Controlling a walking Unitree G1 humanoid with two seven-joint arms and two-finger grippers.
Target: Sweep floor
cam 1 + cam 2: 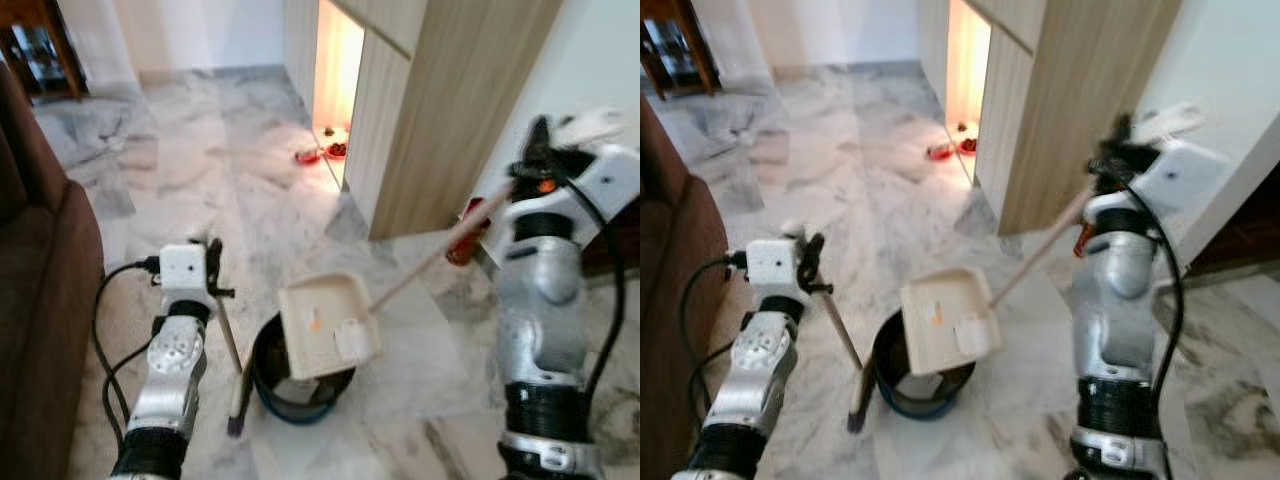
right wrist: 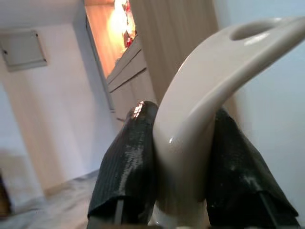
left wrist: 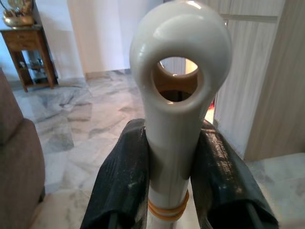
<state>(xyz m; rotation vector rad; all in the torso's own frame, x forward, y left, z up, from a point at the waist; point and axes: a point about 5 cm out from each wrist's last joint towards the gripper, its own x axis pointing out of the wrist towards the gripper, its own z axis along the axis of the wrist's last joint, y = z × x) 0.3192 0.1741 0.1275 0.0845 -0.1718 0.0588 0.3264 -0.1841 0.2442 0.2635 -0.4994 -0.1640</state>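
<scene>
Grey-veined marble floor (image 1: pixel 250 170), brown sofa (image 1: pixel 40 300), wood-panelled cabinet (image 1: pixel 440 120) — warm-lit niche (image 1: pixel 335 70), white walls (image 1: pixel 200 30)

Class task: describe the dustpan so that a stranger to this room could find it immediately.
Start at the tall wooden cabinet, then drop to the marble floor before it. Over the dark round bin tilts the dustpan: cream, square, on a long handle held by the right gripper.

Marble floor (image 1: pixel 250 190) with dark bin (image 1: pixel 290 385), red bowls (image 1: pixel 320 153).

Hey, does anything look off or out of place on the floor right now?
Nothing spilled. The dustpan hangs tilted over the bin, held by the right end effector, with bits on it. Red items sit by the cabinet.
</scene>
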